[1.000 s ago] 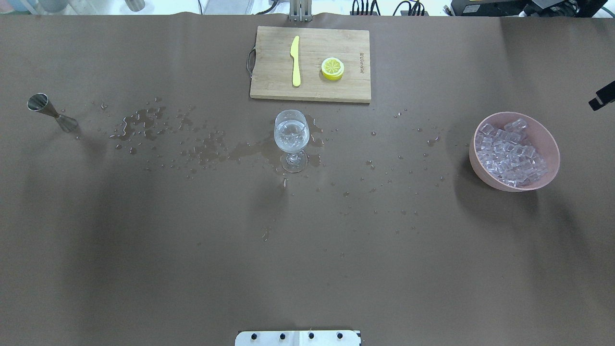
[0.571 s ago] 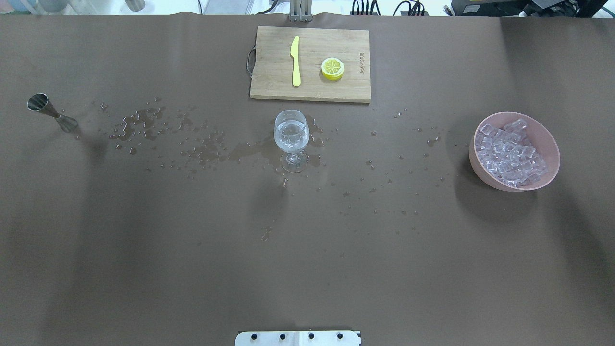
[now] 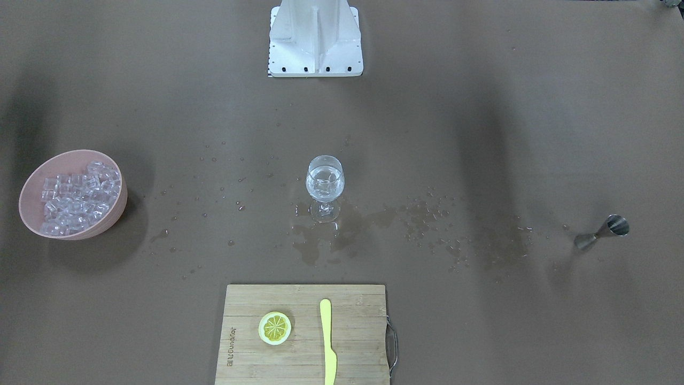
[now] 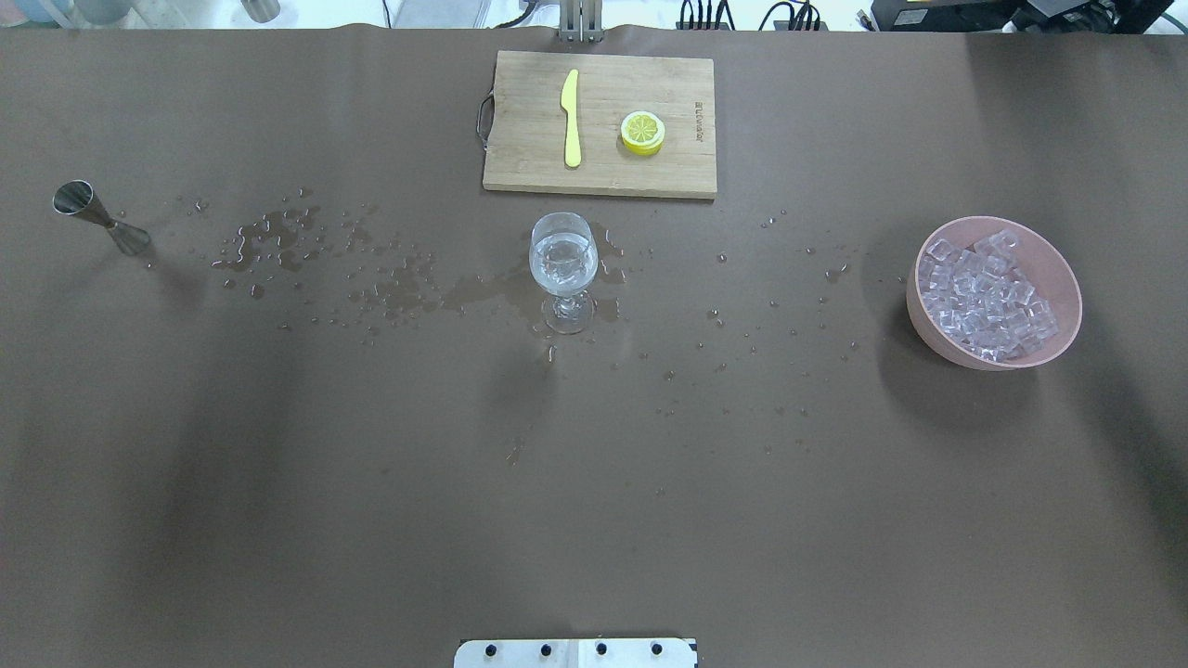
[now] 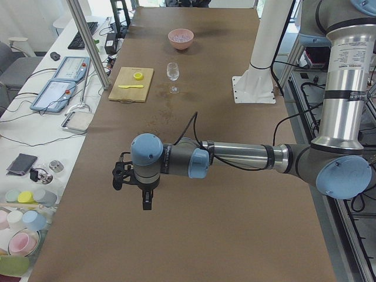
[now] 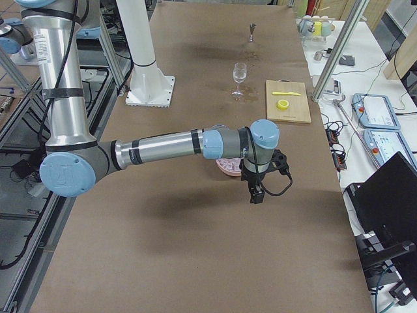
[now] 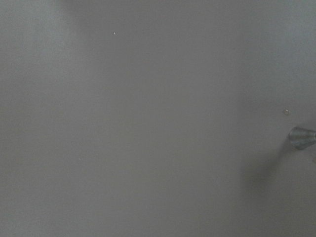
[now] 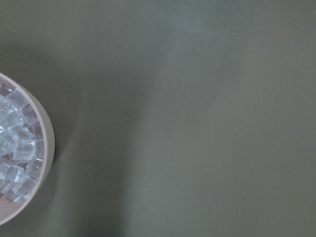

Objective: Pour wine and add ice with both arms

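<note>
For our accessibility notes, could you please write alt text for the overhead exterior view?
A stemmed glass of clear liquid stands mid-table amid spilled droplets. Beyond it, a wooden cutting board holds a yellow knife and lemon slice; a metal jigger sits far left, a pink bowl of ice cubes right.

Matt brown table point(image 4: 594, 520), glossy glass point(image 4: 562, 260)

Matte brown table point(image 4: 278, 520), dark wet blotches point(image 4: 483, 295). Pink bowl point(image 4: 1047, 252); ice point(image 4: 988, 301) clear, glassy. The wine point(image 4: 562, 264) reads colourless in clear glass point(image 4: 562, 243). Pale wood board point(image 4: 520, 139), straight grain; yellow knife point(image 4: 571, 116) and lemon slice point(image 4: 642, 132), slice pale-rimmed. Silver steel jigger point(image 4: 100, 217). Silver-grey left arm point(image 5: 247, 157) and right arm point(image 6: 163, 147), light-blue caps point(image 5: 147, 150); white pedestal point(image 3: 315, 37).
</note>
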Controlling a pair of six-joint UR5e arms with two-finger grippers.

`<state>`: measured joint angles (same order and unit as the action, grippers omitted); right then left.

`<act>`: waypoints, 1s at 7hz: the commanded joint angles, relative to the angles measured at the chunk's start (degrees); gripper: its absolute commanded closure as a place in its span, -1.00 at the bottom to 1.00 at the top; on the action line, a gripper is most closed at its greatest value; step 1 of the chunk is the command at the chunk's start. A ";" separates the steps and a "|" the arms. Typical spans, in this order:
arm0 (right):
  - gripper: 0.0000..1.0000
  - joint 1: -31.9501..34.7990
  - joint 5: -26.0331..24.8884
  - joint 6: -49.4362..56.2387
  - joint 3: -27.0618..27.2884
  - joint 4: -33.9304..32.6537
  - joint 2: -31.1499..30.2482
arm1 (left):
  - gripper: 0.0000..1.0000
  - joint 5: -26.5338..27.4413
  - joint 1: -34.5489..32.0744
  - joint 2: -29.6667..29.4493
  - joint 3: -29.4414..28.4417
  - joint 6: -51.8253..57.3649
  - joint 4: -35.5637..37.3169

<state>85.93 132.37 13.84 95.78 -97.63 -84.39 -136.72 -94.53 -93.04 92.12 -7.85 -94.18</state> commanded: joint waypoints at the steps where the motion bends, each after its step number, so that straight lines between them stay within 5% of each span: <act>1: -1.00 0.29 3.31 1.02 -0.43 -3.94 2.19 | -0.96 0.23 1.62 -0.91 3.58 0.11 0.13; 5: -1.00 1.52 3.25 -1.01 -2.35 -5.29 5.11 | -0.96 -0.39 1.63 -0.39 1.23 8.29 0.13; 7: -1.00 1.43 3.33 -0.83 -3.06 -4.68 5.20 | -0.96 -3.96 0.76 3.19 4.88 8.20 0.48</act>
<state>87.40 135.66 12.92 93.15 -102.76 -79.29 -138.03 -93.37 -92.48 94.64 0.41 -93.79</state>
